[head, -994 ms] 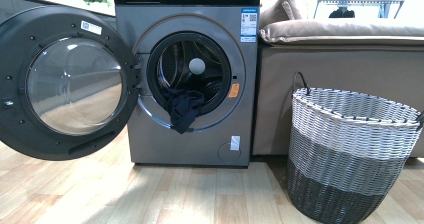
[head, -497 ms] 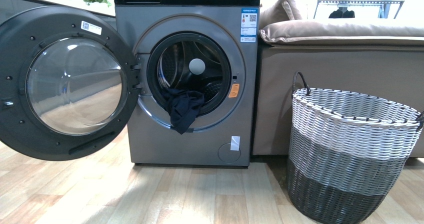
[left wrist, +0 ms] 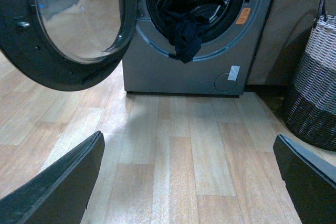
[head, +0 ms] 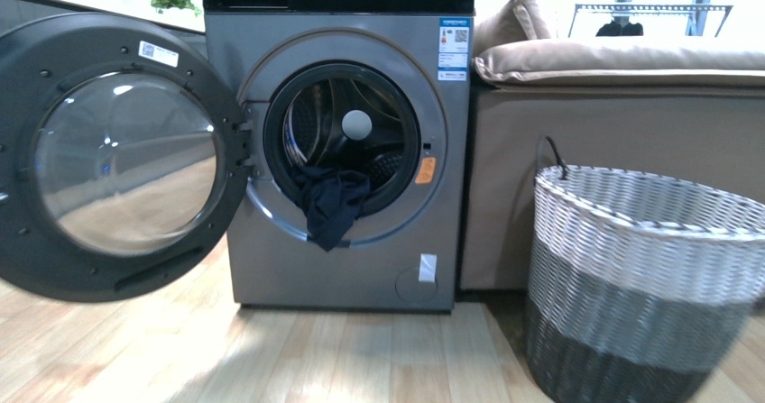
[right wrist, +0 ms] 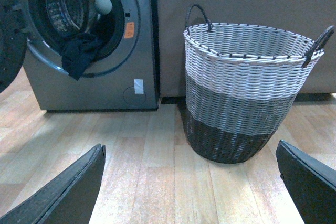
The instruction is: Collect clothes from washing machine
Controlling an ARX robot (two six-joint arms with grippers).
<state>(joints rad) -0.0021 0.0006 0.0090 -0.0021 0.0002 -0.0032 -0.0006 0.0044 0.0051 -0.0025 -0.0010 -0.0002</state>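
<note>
The grey washing machine [head: 271, 268] stands ahead with its round glass door [head: 117, 164] swung open to the left. A dark navy garment [head: 330, 206] hangs limp over the lower rim of the drum opening; it also shows in the left wrist view [left wrist: 185, 31] and the right wrist view [right wrist: 79, 53]. Neither arm shows in the front view. My left gripper [left wrist: 191, 182] is open and empty above the wooden floor, well short of the machine. My right gripper [right wrist: 191, 182] is open and empty above the floor, facing the basket.
A woven white-grey-black basket [head: 645, 286] stands on the floor at the right, also in the right wrist view [right wrist: 247, 93]. A brown sofa [head: 613, 151] with beige cushions sits behind it, beside the machine. The floor [head: 343, 358] is light wood planks.
The whole front view has shifted a little: the machine, door and basket sit slightly larger and lower in the picture. The garment hangs as before.
</note>
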